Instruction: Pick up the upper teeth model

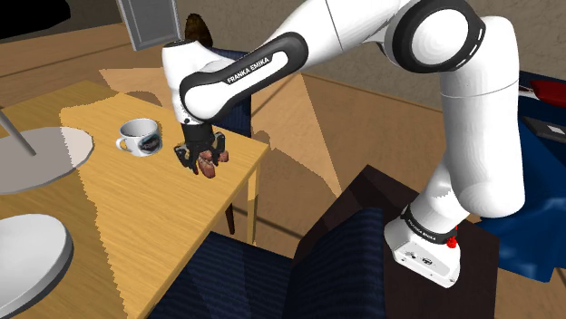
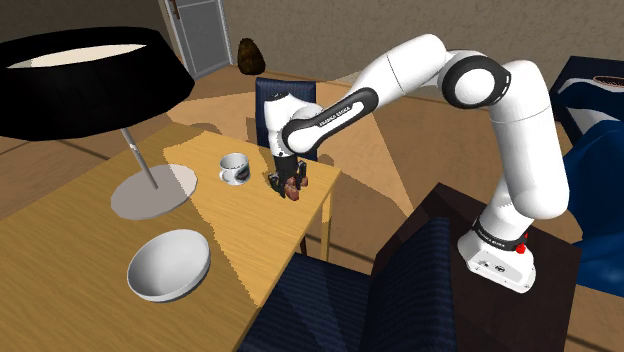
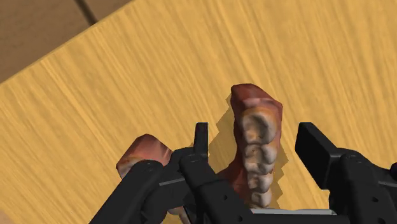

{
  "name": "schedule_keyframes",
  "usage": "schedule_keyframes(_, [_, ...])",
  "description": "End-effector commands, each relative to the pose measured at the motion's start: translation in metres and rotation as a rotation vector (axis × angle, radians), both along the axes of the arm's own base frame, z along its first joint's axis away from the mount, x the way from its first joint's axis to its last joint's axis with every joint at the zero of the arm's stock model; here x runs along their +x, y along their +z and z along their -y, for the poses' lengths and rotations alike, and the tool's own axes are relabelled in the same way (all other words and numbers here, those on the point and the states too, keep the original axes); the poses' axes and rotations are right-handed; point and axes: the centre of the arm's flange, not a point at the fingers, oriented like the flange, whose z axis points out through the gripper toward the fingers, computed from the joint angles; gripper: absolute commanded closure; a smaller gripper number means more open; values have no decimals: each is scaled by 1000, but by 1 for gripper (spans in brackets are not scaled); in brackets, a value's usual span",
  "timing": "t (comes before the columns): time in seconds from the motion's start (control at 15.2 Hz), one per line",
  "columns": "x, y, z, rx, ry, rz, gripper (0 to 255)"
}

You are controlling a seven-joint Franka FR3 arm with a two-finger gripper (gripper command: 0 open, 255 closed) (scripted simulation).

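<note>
The table [image 3: 127, 83] is yellow wood with fine straight grain, matt. The teeth model [image 3: 256, 149] has red-brown gums and stained, lumpy teeth with a dull sheen. The gripper [image 3: 254, 133] is smooth matt black, the arm [image 1: 363, 36] smooth glossy white. In the shoulder view, the mug [image 1: 141, 136] at ten o'clock from the gripper looks glazed, and the chair [image 1: 263, 281] at five o'clock looks like dark blue cloth.

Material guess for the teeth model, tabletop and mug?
reddish-brown teeth model with off-white teeth: matte and mottled, maybe resin or plaster; the look leaves it open.
yellow-tan tabletop: wood, shown by fine grain streaks, low sheen.
white mug with dark print: smooth, likely glazed ceramic.
</note>
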Motion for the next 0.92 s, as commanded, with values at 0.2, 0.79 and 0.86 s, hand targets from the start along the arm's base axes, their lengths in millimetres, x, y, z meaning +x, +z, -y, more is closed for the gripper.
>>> schedule_keyframes(0.2, [0, -1, 0, 0, 0, 0, 255])
schedule_keyframes(0.79, [0, 20, 0, 0, 0, 0, 255])
schedule_keyframes(0.86, [0, 25, 0, 0, 0, 0, 255])
